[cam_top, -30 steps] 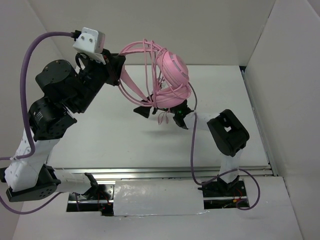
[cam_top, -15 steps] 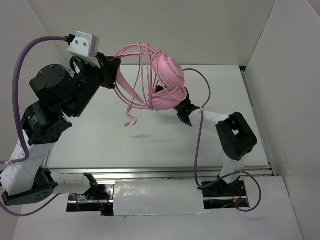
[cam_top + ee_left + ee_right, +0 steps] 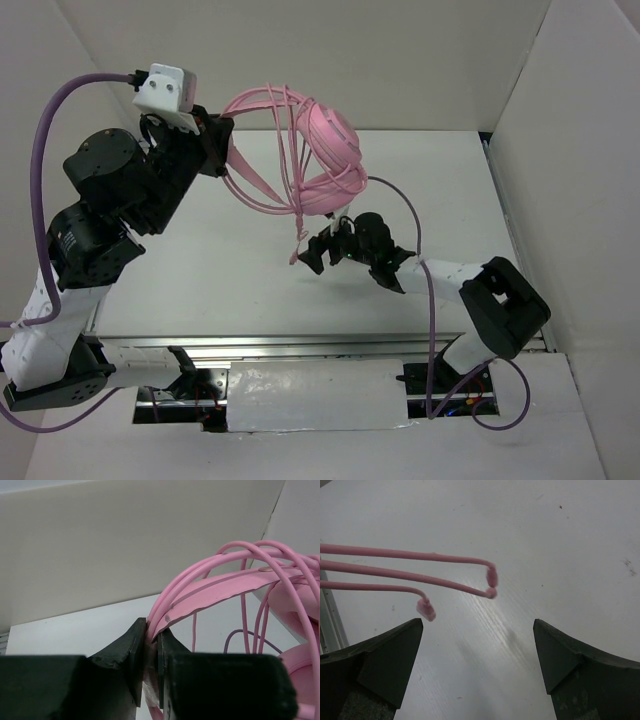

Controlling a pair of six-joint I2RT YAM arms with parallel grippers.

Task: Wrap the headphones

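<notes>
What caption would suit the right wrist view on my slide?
Open right gripper facing the loose ends of the headphones' cord, white table behind.

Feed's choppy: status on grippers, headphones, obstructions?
Left gripper shut on headband, headphones held off the table. Right gripper open, cord tail dangling ahead of it, ungripped. Purple cable arcs close beside them.
</notes>
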